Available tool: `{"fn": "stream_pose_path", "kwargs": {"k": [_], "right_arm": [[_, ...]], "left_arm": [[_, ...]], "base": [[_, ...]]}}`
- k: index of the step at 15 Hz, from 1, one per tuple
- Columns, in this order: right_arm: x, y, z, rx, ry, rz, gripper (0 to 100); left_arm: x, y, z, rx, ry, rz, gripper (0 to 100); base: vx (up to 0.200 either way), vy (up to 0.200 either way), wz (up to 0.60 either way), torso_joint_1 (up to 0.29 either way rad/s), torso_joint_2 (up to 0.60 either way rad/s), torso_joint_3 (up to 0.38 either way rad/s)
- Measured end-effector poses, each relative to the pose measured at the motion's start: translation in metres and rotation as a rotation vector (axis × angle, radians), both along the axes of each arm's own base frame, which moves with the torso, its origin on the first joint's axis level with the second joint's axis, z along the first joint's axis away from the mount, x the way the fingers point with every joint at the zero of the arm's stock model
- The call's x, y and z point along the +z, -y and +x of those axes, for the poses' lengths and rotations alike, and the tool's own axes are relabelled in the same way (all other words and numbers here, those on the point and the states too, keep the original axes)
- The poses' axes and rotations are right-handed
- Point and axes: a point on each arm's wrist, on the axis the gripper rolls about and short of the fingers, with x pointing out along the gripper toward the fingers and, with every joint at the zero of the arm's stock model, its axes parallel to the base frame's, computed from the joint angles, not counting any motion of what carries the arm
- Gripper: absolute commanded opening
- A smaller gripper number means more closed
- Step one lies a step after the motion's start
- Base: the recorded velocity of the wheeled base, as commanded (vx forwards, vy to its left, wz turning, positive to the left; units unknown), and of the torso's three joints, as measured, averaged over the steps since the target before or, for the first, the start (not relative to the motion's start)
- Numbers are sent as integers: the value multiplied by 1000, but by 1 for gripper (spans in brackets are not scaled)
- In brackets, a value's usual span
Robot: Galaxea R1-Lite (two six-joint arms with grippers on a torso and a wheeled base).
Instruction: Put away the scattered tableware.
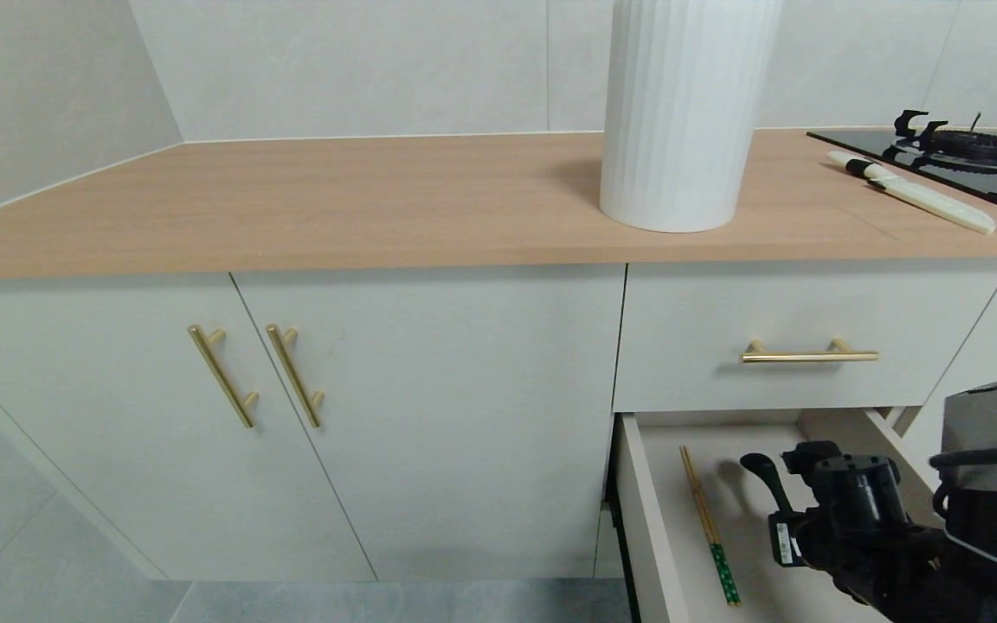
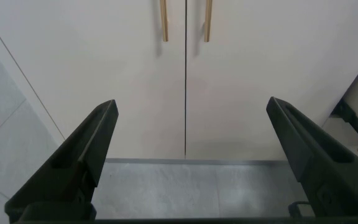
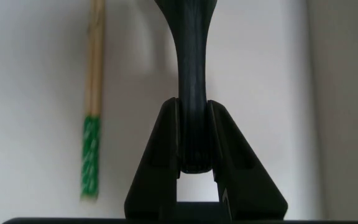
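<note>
The right arm (image 1: 853, 510) is black and chunky, with a small white sticker (image 1: 781, 535) on its side. Next to it is a grey box part (image 1: 996, 415) with a black cable (image 1: 974, 459) across it. The right gripper (image 3: 193, 112) has black, sloped sides. The left gripper (image 2: 191, 109) has two dark grey fingers (image 2: 86, 155) shaped like wedges.

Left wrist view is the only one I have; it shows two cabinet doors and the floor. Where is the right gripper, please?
Observer: The right gripper is over the open drawer, shut on a black spoon.
Operator: Does the drawer hold something already?
Observer: Yes, chopsticks with green ends lie on its floor, beside the spoon.
Operator: And what is on the counter?
Observer: A knife lies near the stove, to the right of a white vase.
</note>
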Motion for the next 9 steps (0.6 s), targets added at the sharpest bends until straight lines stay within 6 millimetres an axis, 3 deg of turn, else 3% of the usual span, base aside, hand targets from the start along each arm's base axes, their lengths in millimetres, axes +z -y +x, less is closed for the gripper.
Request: {"fn": "stream_pose_path", "kwargs": {"k": [4,9], "right_arm": [[-28,5,-1,-11,-23,-23,0],[-39,7,-2,-21,-59,-33,0]], "left_arm": [[0,0,0,0,0,0,100],[0,0,0,0,0,0,100]], "base": [[0,0,0,0,0,0],[0,0,0,0,0,0]]}}
